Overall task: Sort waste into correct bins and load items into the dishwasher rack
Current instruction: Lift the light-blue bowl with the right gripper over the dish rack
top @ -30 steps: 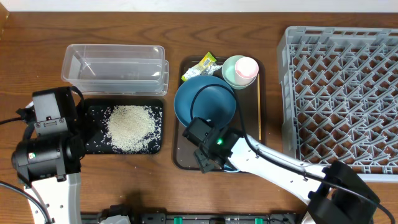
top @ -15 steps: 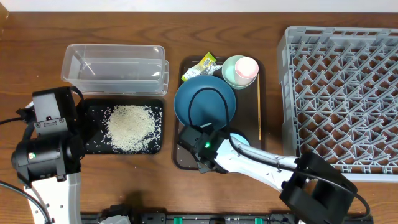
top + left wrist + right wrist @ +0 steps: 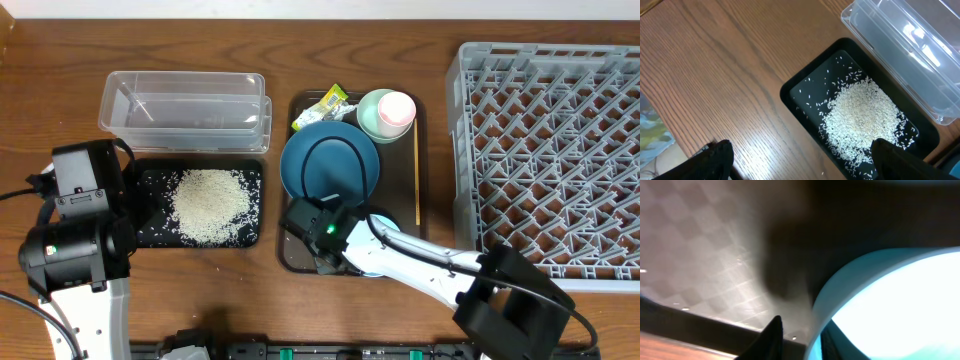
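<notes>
In the right wrist view my right gripper [image 3: 802, 339] has closed round the rim of the small light-blue bowl [image 3: 890, 305], one finger outside and one inside its white hollow. From overhead that bowl [image 3: 388, 224] sits at the near end of the brown tray [image 3: 296, 118], mostly hidden under the right wrist. The dark-blue plate [image 3: 330, 165], mint-green bowl [image 3: 370, 122], pink cup [image 3: 396, 110], chopstick [image 3: 417, 180] and yellow-green wrapper [image 3: 326, 104] lie on the same tray. Rice [image 3: 210, 203] lies heaped in the black tray [image 3: 150, 180]. My left gripper [image 3: 802, 152] hangs open above that tray's near-left edge.
The clear tub [image 3: 185, 105] stands behind the black tray. The grey dishwasher rack [image 3: 550, 150] fills the right side. A few rice grains lie scattered across the black tray's floor [image 3: 810, 95]. The left arm's body [image 3: 75, 230] stands at the table's left front.
My right arm slid left along the brown tray's near end and its jaws closed in on the light-blue bowl's rim. The left arm has stayed still.
</notes>
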Tool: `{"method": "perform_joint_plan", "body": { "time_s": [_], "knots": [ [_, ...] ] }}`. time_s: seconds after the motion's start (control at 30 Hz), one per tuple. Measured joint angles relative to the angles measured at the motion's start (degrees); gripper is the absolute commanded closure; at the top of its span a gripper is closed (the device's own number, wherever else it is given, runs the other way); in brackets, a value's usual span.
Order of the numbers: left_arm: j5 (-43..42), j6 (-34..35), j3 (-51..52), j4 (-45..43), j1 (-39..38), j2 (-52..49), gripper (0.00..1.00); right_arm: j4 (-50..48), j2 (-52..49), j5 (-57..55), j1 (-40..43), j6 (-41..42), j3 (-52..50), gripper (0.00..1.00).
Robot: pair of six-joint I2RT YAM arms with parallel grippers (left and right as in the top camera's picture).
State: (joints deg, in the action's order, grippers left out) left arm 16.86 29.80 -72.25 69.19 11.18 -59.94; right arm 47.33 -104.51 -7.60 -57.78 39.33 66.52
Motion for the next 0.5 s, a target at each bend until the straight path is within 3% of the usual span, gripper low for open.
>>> {"method": "perform_joint_plan", "body": {
  "time_s": [0.27, 0.5],
  "knots": [
    [0.0, 0.0, 0.0, 0.0, 0.0, 0.0, 0.10, 0.9, 0.0, 0.0, 0.0, 0.1, 1.1, 0.98],
    [0.0, 0.0, 0.0, 0.0, 0.0, 0.0, 0.10, 1.1, 0.0, -0.9, 0.0, 0.1, 1.2, 0.99]
  ]
}}
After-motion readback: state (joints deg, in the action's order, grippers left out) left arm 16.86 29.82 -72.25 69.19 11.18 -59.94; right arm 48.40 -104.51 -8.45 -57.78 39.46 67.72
